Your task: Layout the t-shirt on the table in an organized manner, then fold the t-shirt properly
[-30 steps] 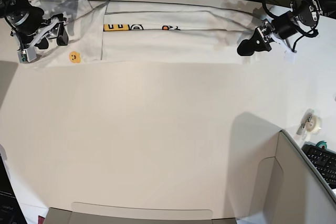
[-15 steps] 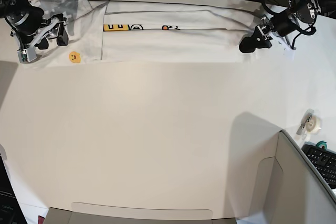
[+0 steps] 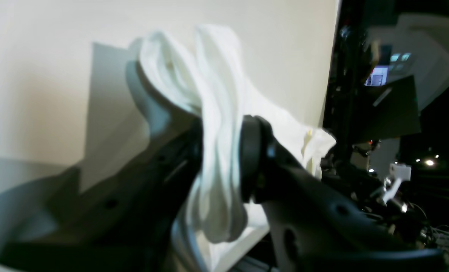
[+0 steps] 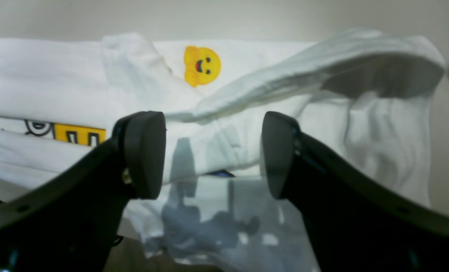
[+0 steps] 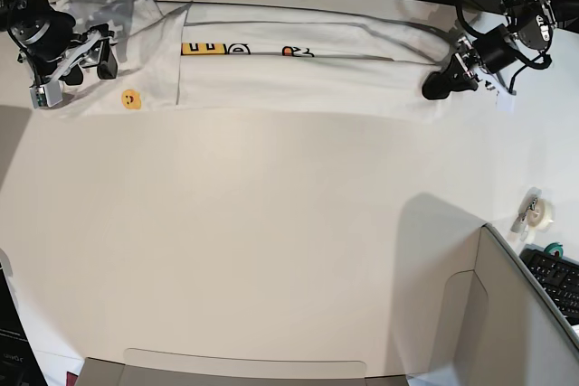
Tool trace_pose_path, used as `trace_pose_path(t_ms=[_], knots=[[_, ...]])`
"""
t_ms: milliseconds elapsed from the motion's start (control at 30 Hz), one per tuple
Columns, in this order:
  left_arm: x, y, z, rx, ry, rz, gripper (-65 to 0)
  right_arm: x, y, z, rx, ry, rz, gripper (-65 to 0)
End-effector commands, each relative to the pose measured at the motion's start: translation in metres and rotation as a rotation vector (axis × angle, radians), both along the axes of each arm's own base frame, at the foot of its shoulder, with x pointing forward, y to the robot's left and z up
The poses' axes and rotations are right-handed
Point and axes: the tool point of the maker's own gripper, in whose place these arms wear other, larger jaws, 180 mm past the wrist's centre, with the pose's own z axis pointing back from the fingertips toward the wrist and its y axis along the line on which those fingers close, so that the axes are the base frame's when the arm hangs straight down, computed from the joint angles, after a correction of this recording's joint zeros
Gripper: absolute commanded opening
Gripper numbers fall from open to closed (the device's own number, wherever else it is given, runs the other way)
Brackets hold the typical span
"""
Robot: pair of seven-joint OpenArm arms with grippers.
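Smooth and off-white, the big table [image 5: 271, 223] fills most of the base view, and its far edge curves. Dark cables and gear sit behind that edge, too dim to make out. A grey-beige flat panel [image 5: 516, 305] is cut off at the near corner, with a roll of clear tape [image 5: 540, 212] and a bit of black keyboard [image 5: 554, 277] beside it.

Along the far edge lies the white cotton t-shirt [image 5: 289, 74], folded into a long flat strip. Only a thin line of its print shows: yellow blocks and small cartoon shapes. The rest of the lettering is hidden inside the fold. A little yellow smiley face [image 4: 202, 65] shows on the soft cloth just past the right gripper [image 4: 213, 151]. That gripper's two black rounded pads [image 4: 145, 151] stand wide apart with nothing between them. They hang well above the shirt's end, where one loose flap of cloth curls up ahead. The cloth right under the pads is blurry and shadowed.

The left gripper [image 3: 220, 158] is clamped on the shirt's other end. A thick, wrinkly bunch of white cloth is squeezed between its black pads [image 3: 252, 155] and sticks out above and below them. That wrist picture is blurry, and its far side is dark clutter.
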Motion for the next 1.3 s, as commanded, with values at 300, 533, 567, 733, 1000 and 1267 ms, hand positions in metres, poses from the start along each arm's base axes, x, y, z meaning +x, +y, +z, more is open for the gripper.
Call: trace_pose_path(t_ms=[300, 533, 567, 733, 1000, 1267], knots=[[-0.006, -0.005, -0.006, 0.036, 0.057, -0.054, -65.0, 0.011, -0.005, 0.009, 0.006, -0.048, -0.005, -25.4], [0.006, -0.011, 0.017, 0.093, -0.031, -0.101, -65.0, 0.020, -0.007, 0.015, 0.000, -0.075, -0.004, -25.3], [0.008, -0.018, 0.023, 0.104, -0.051, -0.135, -65.0, 0.021, -0.007, 0.016, 0.000, -0.078, -0.004, -25.3], [0.016, -0.047, 0.047, 0.142, -0.144, -0.245, -65.0, 0.023, -0.017, 0.021, -0.029, -0.082, -0.008, -25.3], [0.024, -0.081, 0.086, 0.180, -0.294, -0.335, -65.0, 0.003, -0.081, 0.036, -0.092, -0.110, -0.209, -25.3], [0.010, -0.160, 0.107, 0.076, -0.389, -0.499, -65.0, -0.024, -0.142, 0.026, -0.106, -0.046, -0.375, -25.3]])
